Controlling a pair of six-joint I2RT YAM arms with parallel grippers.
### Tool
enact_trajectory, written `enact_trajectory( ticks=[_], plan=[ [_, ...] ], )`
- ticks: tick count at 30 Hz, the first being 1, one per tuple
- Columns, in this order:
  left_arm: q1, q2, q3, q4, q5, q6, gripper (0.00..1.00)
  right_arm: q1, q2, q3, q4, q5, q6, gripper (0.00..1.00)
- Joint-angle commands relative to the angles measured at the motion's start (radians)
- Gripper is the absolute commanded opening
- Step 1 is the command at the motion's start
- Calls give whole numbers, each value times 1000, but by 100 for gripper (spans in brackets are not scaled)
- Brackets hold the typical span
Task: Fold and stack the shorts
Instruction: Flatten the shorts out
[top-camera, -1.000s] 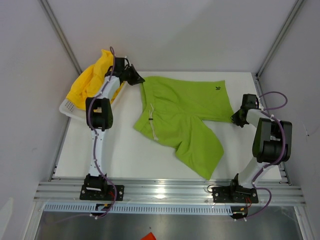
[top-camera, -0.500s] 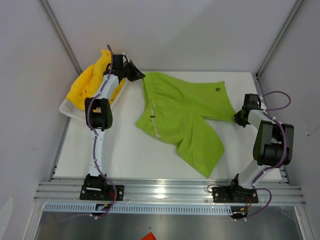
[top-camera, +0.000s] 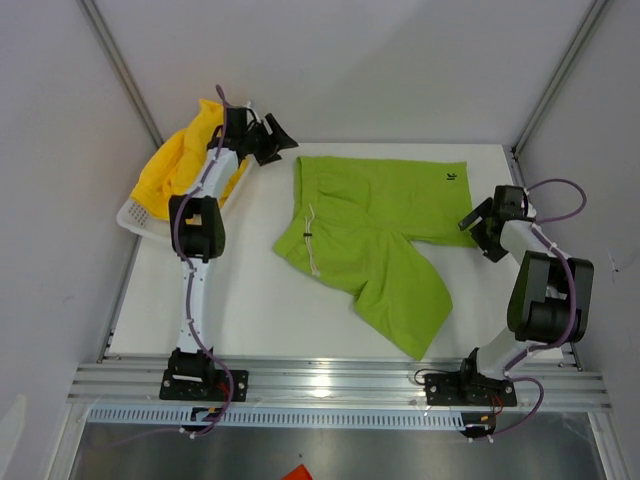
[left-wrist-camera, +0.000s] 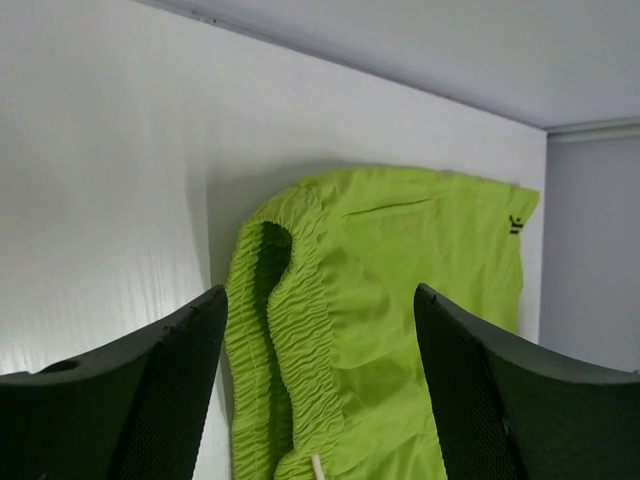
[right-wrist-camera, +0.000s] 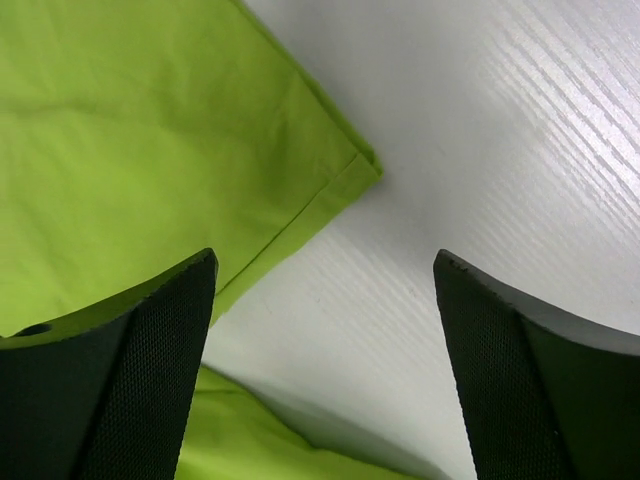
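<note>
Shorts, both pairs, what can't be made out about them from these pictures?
Yellow shorts: top view, bunched in the basket, partly behind the left arm; absent from wrist views.
Logo on the green shorts: too small to read.
Wrist views: fingers and frame edges cut off most of the green shorts.

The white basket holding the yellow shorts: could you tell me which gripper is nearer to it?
Left. The left gripper hangs open just right of the basket; the right gripper is across the table, open at the green shorts' right hem.
</note>
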Motion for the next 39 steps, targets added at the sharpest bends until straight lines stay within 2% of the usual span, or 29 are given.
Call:
enact_trajectory(
  ticks=[1, 4, 6, 7, 10, 12, 14, 15, 16, 22, 27, 31, 34, 39],
  plan=[
    [-46, -161, -46, -46, -13, 85, 78, 11, -95, 32, -47, -36, -25, 90],
    [-88, -259, -91, -105, -73, 159, 80, 22, -167, -5, -78, -81, -37, 90],
    [-105, -331, -207, -106, -105, 186, 81, 28, -233, -60, -96, -159, -33, 89],
    [-119, -419, -350, -68, -108, 191, 82, 33, -259, -88, -108, -196, -37, 88],
    [-148, -563, -560, 4, -133, 199, 82, 63, -383, -203, -130, -239, -25, 87],
    [-175, -701, -759, 72, -162, 199, 82, 71, -454, -257, -145, -257, -19, 87],
    [-191, -815, -850, 130, -202, 199, 82, 74, -550, -312, -191, -268, -25, 87],
    [-201, -851, -964, 141, -211, 193, 81, 74, -581, -323, -241, -262, -30, 87],
    [-205, -885, -1006, 159, -229, 191, 81, 71, -634, -330, -272, -259, -36, 87],
    [-211, -1155, -1397, 271, -298, 145, 82, 82, -733, -387, -358, -356, -16, 88],
    [-241, -1307, -1574, 290, -367, 141, 83, 114, -791, -425, -408, -340, 8, 88],
    [-241, -1361, -1672, 348, -406, 137, 84, 137, -824, -427, -452, -299, 35, 89],
    [-241, -1339, -1717, 415, -430, 140, 85, 141, -822, -439, -470, -326, 42, 89],
    [-240, -1234, -1692, 488, -423, 142, 85, 151, -822, -487, -445, -380, 68, 88]
  ],
)
